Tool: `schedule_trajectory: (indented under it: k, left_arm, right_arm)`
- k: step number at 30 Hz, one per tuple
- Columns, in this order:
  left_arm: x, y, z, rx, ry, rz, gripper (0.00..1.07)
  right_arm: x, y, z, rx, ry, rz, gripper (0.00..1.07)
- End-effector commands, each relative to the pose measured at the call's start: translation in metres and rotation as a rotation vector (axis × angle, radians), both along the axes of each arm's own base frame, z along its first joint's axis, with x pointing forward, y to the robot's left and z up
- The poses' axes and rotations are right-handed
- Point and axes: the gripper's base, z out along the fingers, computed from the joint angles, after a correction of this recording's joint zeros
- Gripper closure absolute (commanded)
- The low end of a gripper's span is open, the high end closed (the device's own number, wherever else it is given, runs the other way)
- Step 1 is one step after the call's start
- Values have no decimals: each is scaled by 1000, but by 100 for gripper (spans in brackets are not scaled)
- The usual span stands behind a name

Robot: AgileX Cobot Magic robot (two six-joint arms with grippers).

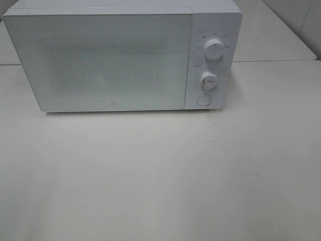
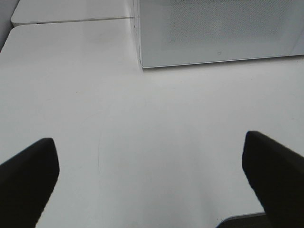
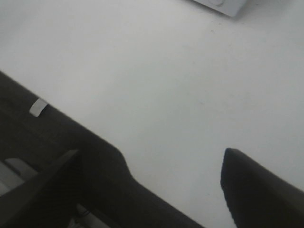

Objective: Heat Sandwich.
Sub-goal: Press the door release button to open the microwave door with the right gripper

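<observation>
White microwave (image 1: pixel 115 55) sits at the back of a pale surface (image 1: pixel 160 175), front face toward the high camera. Its frosted door (image 1: pixel 100 60) is closed and flush with the body; what lies behind the speckled panel cannot be made out. The control strip is right of the door: upper knob (image 1: pixel 214 50), lower knob (image 1: pixel 208 80), and a round button (image 1: pixel 203 99) beneath them. A seam (image 1: pixel 271 62) runs across the surface level with the microwave, where a second panel abuts. The sandwich shows in none of the three views, so its place cannot be told. Neither arm appears in the high view. Left gripper (image 2: pixel 149 159) hangs over bare surface, facing the microwave's lower left front corner (image 2: pixel 142 64); its black fingers (image 2: pixel 28 175) are spread wide and nothing lies between them. Right gripper (image 3: pixel 149 156) is also over bare surface, with one corner of the microwave (image 3: pixel 228 7) just in view; its fingers (image 3: pixel 256 190) stand well apart and hold nothing. A dark mass (image 3: pixel 57 137) crosses that view beside one finger; what it is cannot be told.
</observation>
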Motion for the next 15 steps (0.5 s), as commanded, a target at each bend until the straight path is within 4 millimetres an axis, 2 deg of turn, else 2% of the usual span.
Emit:
schedule_trajectory:
  k: [1, 3, 8, 15]
  left_arm:
    - [-3, 0, 0, -6, -35, 7, 3]
    - [-3, 0, 0, -6, -35, 7, 3]
    - [-3, 0, 0, -6, -35, 7, 3]
    - [-3, 0, 0, -6, -35, 7, 3]
  right_arm:
    - [-11, -13, 3, 11, -69, -123, 31]
    - [-14, -16, 4, 15, -90, -158, 31]
    - [-38, -28, 4, 54, -209, -299, 31]
    - [-50, -29, -18, 56, -250, -424, 31]
